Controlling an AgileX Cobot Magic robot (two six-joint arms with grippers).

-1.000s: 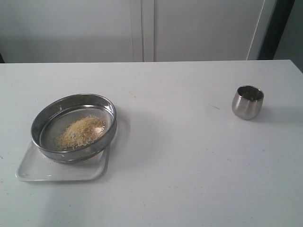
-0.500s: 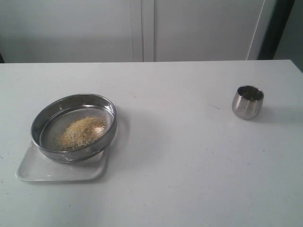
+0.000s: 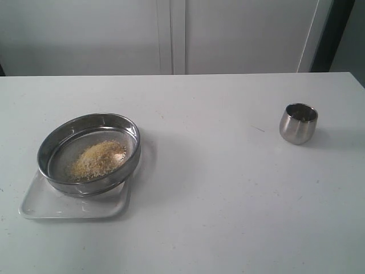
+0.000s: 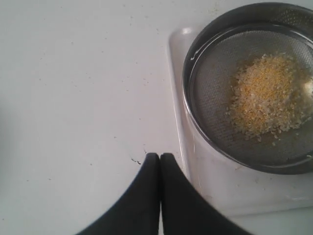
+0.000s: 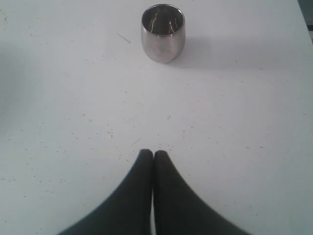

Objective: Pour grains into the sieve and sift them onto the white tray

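grains heaped in sieve on tray | left gripper, right gripper pressed together, empty | advise: grasp sieve, shake level

Broad bare table between 2 obstacles: sieve on white tray left, steel cup right.
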